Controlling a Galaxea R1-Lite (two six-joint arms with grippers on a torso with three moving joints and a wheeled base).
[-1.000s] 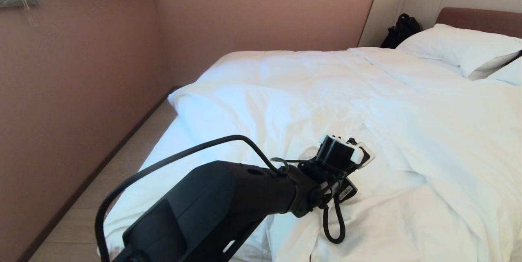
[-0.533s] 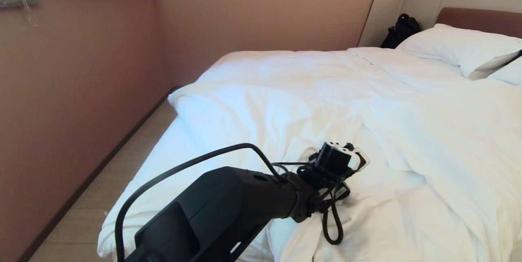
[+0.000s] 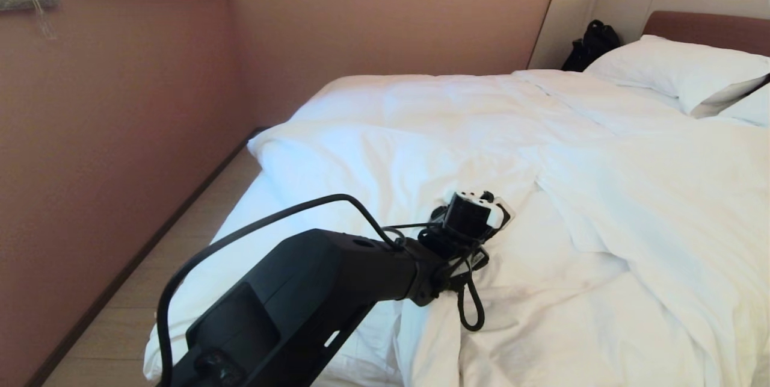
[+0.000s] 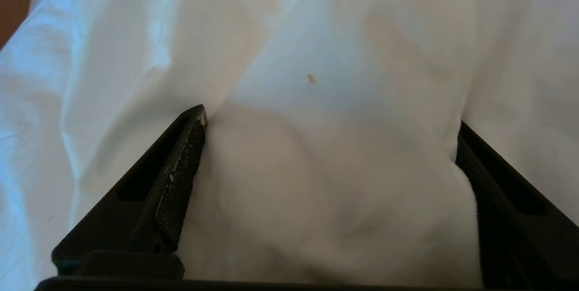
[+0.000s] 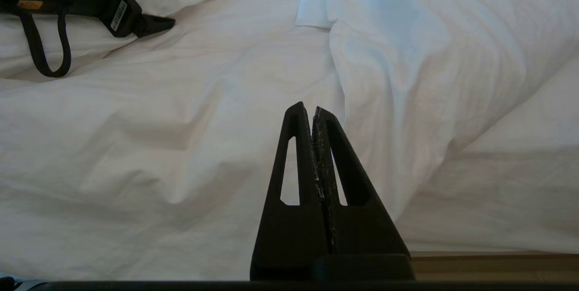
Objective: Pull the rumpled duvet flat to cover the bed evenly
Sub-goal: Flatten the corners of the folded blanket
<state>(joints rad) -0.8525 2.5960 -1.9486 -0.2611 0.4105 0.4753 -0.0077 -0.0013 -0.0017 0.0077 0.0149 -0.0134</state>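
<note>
— Looking at the left claw (image 4: 332,155), its two fingers are spread wide with a soft mound of the duvet (image 3: 601,194) bulging up between them. Nothing is pinched yet.

— So where does the duvet lie on the bed (image 3: 240,236)?

— Bunched across the middle and the foot end, with folds running toward the near corner. The near side by the floor shows only thinner, flatter white cloth, so that part looks uncovered.

— What could go wrong if the claw closes now?

— It might nip only the cover's top layer. A pull would then stretch the cloth and slide off the filling, leaving the bulk where it is.

— Anything else?

— Yes. The cloth under the left claw is all white, and I cannot tell for sure whether that mound is duvet or the sheet below. Grabbing the sheet would drag it off the mattress instead.

— And the cable loop hanging from the left wrist?

— It lies right on the folds; a long pull could snag it in the fabric.

— The right claw (image 5: 313,114)?

— Pressed together, empty, hovering over the bedding at the near edge. With one claw pulling alone, I expect the duvet to come out skewed, not even.
</note>
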